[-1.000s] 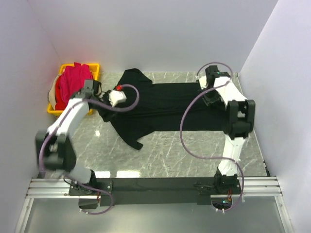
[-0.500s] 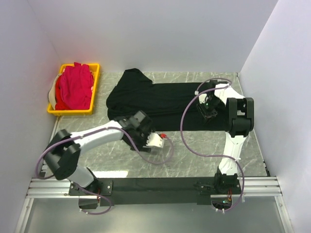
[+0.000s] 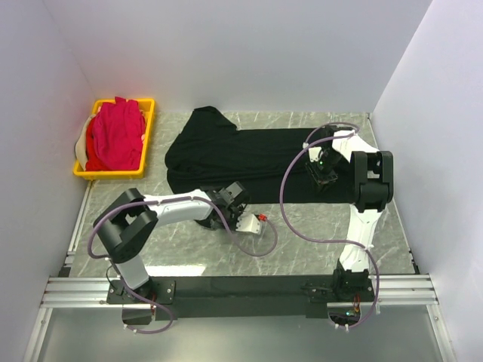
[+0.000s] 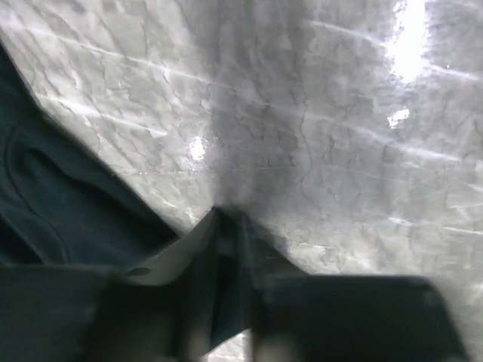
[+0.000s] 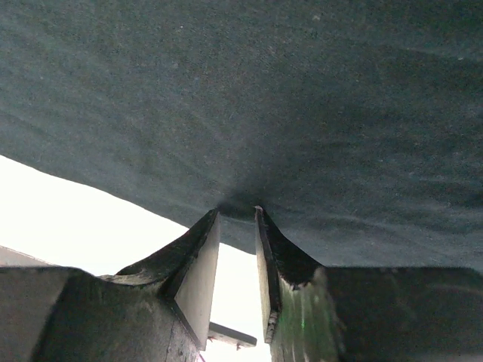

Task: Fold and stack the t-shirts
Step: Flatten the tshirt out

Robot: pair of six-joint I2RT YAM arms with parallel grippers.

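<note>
The large black t-shirt [image 3: 226, 154] lies spread across the back of the table. My left gripper [image 3: 230, 215] is low at the shirt's front left corner. In the left wrist view its jaws [image 4: 226, 215] are shut on a fold of dark cloth, with more black shirt [image 4: 53, 204] to the left. My right gripper [image 3: 324, 179] is over the shirt's right part. Its fingertips [image 5: 238, 210] are parted at the edge of the black cloth [image 5: 264, 98], which lies flat on the table. Magenta-pink t-shirts [image 3: 113, 136] are piled in the crate.
The yellow crate [image 3: 109, 175] stands at the back left against the wall. White walls close in the table on three sides. Bare marble tabletop [image 3: 302, 234] stretches in front of the shirt, crossed by both arms' purple cables.
My left arm swung from beside the crate down to the shirt's front left corner and its jaws closed on the cloth. My right gripper came forward from the back right, holding nothing.
</note>
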